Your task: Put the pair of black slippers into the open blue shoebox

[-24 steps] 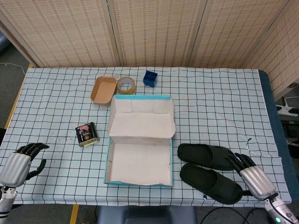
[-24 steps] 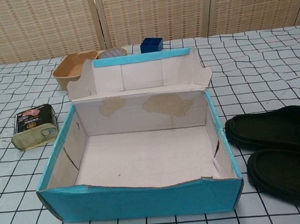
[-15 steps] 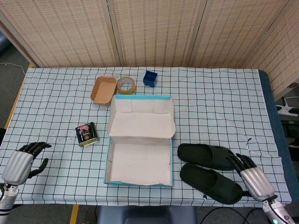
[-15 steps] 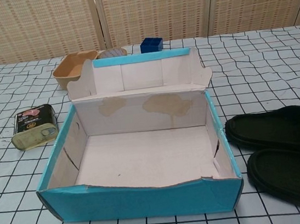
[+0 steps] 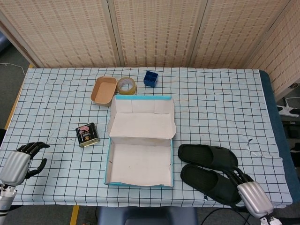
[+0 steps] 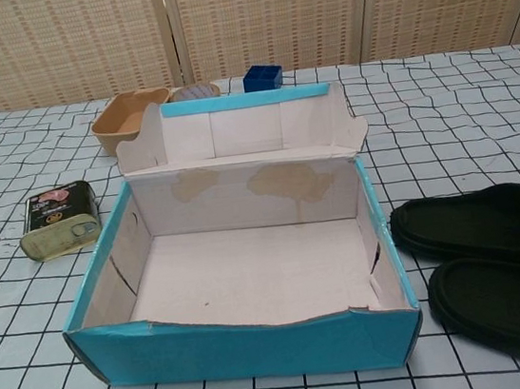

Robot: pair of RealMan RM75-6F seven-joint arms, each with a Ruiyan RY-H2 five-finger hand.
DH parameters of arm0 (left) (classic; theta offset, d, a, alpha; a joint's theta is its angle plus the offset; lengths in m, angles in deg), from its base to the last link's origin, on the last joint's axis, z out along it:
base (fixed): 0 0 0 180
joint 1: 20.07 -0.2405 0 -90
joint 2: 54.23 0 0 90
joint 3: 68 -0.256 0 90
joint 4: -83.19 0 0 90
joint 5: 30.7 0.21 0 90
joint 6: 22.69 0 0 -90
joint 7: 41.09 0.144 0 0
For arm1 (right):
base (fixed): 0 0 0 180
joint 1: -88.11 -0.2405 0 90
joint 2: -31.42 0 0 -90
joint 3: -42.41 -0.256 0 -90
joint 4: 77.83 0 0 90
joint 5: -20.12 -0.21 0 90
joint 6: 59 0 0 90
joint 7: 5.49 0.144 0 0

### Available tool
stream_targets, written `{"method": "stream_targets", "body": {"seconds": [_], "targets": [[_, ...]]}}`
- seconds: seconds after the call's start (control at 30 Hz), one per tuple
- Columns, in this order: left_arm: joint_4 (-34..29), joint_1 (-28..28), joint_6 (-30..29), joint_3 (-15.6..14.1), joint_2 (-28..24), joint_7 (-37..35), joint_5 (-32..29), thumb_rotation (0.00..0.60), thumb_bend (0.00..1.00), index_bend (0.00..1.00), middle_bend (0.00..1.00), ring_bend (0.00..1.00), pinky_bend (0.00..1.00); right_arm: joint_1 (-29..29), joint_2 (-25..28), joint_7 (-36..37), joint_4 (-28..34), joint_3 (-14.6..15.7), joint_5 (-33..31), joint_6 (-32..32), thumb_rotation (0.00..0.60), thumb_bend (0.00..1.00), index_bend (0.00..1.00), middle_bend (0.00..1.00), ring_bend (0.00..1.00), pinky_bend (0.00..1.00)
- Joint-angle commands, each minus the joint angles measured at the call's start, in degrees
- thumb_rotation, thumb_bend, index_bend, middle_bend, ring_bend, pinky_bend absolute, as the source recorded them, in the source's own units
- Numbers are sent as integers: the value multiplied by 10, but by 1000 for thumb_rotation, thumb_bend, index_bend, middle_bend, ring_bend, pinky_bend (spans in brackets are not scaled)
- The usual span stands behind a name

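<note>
Two black slippers lie side by side on the checked cloth, right of the box: the far slipper (image 5: 208, 157) (image 6: 484, 222) and the near slipper (image 5: 208, 183) (image 6: 510, 310). The open blue shoebox (image 5: 108, 164) (image 6: 242, 350) is empty, its lid (image 5: 141, 123) folded back. My right hand (image 5: 250, 194) is at the table's front right edge, its fingertips (image 5: 236, 176) at the right end of the near slipper, fingers apart and holding nothing. At the front left corner my left hand (image 5: 18, 165) hovers with its fingers loosely spread and nothing in it. Neither hand shows in the chest view.
A small tin (image 5: 87, 135) (image 6: 57, 219) lies left of the box. Behind the box stand a tan tray (image 5: 103, 90) (image 6: 125, 116), a tape roll (image 5: 126, 85) and a small blue box (image 5: 150, 78) (image 6: 262, 77). A folding screen closes off the back.
My right hand has drawn back toward the front edge, from the far slipper's end to the near slipper's end. The left hand has barely shifted; slippers and box are unmoved.
</note>
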State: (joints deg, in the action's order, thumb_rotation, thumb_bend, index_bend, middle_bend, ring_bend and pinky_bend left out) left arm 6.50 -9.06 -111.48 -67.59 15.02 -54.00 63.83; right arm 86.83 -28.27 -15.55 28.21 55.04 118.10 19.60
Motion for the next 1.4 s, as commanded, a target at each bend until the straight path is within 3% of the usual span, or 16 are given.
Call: {"method": "stream_targets", "body": {"seconds": [0.03,0.3,0.53,1.4], "targets": [[-1,-1,-1,0,-2,-6,0,600,422,319,308,306,442,17,-15,-14,4,3,-19,5,600,61,101,137,0,233],[1,0,3,4,-5,-22,-9,600,423,320,308,306,442,42,-65,-60,-43,-17,-10,45,600,61,115,156,2,238],[2,-1,0,4,-7,-30,-7,600,423,319,308,306,442,46,-76,-86,-47,-19,-45,17,600,60,59,156,1,229],[-4,-3,-5,3,-10,-28,-3,600,423,319,308,306,442,15,-137,-43,-109,-56,-108,-52,600,36,59,156,1,194]]}}
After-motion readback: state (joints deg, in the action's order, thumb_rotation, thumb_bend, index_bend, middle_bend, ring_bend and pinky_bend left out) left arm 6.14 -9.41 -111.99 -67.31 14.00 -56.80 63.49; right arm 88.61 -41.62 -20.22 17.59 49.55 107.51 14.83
